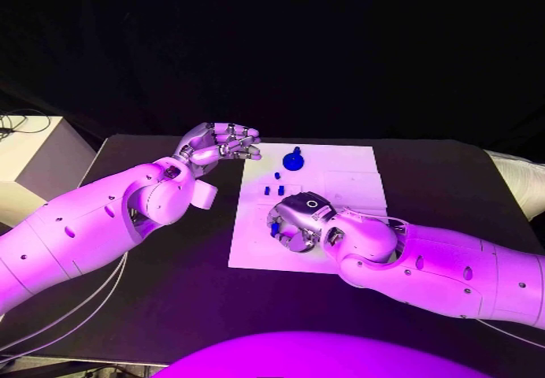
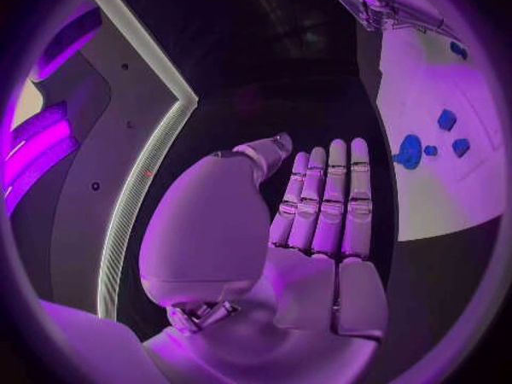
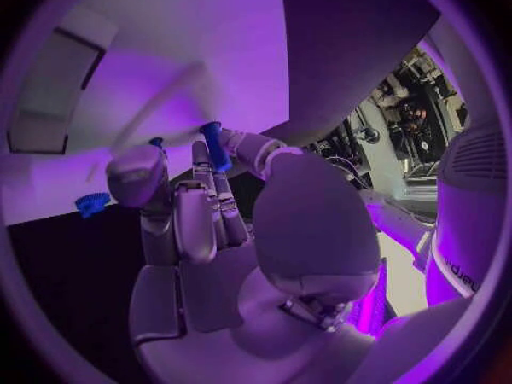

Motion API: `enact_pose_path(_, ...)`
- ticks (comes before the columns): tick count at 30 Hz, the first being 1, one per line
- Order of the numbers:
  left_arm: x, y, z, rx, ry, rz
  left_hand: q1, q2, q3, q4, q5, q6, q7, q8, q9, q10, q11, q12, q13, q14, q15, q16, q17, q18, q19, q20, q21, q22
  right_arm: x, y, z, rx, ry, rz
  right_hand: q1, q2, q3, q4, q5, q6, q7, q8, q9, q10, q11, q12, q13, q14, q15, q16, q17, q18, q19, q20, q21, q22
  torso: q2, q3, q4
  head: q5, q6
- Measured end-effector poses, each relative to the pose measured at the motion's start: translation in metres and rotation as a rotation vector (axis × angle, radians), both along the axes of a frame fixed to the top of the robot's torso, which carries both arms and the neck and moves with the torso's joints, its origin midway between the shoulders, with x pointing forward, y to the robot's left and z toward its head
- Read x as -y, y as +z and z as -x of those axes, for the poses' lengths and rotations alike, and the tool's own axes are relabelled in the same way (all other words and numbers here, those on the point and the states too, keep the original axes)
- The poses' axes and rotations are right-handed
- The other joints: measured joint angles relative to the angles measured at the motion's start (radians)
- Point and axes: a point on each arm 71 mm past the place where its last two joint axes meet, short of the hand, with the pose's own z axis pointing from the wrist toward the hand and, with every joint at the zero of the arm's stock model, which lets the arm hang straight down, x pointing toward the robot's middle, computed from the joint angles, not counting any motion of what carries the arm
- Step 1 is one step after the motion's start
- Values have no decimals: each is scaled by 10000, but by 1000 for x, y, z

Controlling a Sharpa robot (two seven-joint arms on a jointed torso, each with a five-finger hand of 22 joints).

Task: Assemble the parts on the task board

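Right hand (image 1: 298,222) over near half of task board (image 1: 341,185), fingers closed round small blue peg (image 3: 214,145), likely carrying it to its socket. Peg long axis runs along fingers, tip pointing beyond fingertips. Left hand (image 1: 218,145) parked off board's far left corner, fingers straight, together, holding nothing. You'll see blue gear (image 1: 293,161) lying at far edge

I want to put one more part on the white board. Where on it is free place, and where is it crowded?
Free: the task board's far right area, right of the round blue part, and its near left corner. Crowded: the middle, where small blue pieces lie and the right hand holds a blue peg. The left hand hovers off the far left corner.
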Motion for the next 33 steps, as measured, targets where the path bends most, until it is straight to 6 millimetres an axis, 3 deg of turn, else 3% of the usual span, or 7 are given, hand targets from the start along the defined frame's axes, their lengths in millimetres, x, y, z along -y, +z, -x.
enact_pose_path(3,0,0,0,-2,0,0,0,0,0,0,0,0,0,0,0,0,0,0,-1,0,0,0,-1,0,0,0,0,0,1,-1,1,-38,16,-23,128,-102,-691,62,0,-387,14,-284,-133,-763,65,19,3,0,0,0,-48,-1,0,45,-124,-65,-2,1,0,0,-1)
enact_pose_path(8,0,0,0,-2,5,-6,0,0,0,0,0,0,0,0,0,0,0,0,-1,0,0,0,-1,0,0,0,0,0,2,0,0,-7,19,-115,497,72,-1577,208,0,-433,35,-430,-255,-1121,130,170,9,0,70,-45,-113,-1,-1,103,-248,-145,-5,1,0,0,-5)
enact_pose_path(19,-1,0,0,-8,7,-13,0,0,0,0,0,0,0,0,1,0,0,0,-1,0,0,0,-2,0,0,0,0,1,3,0,0,21,-36,-228,785,174,-2076,370,1,-537,137,-577,-363,-1409,171,208,8,-1,70,-60,-188,-1,0,175,-383,-221,-3,4,0,-12,-7)
enact_pose_path(22,-1,0,0,-9,7,-13,0,0,0,0,0,0,0,0,1,0,0,0,-1,0,0,0,-2,0,0,0,0,1,4,0,-1,40,-67,-255,1110,257,-2497,530,2,-734,148,-732,-457,-1715,217,234,8,-16,163,-60,-217,0,0,175,-472,-275,-1,11,1,-16,2)
enact_pose_path(25,-1,0,0,-10,8,-13,0,0,0,0,0,0,0,0,-7,0,0,0,-2,0,0,-69,25,0,35,-35,0,-20,5,0,-1,78,-122,-304,1494,300,-3121,858,22,-1037,170,-930,-594,-2103,284,273,8,-17,204,-60,-249,1,1,246,-598,-350,-2,11,1,-24,19)
enact_pose_path(30,-1,0,0,-15,9,-13,0,0,0,0,0,0,0,0,-9,0,0,0,-2,0,0,-69,31,-1,35,-36,0,-25,13,4,-1,200,-268,-506,2784,-125,-4536,2560,162,-2765,168,-1098,-1241,-3127,484,273,7,-1,358,-111,-389,0,0,317,-1007,-629,-2,11,4,-55,58)
enact_pose_path(33,-1,-1,0,-19,11,-15,0,0,0,0,0,0,0,0,-9,0,0,0,-2,0,0,-69,31,0,36,-35,0,-25,21,10,-2,286,-410,-699,2832,-172,-4675,2699,164,-3032,136,-1118,-1339,-3174,506,273,7,0,358,-115,-418,-1,-1,388,-1018,-650,-6,11,0,-91,92)
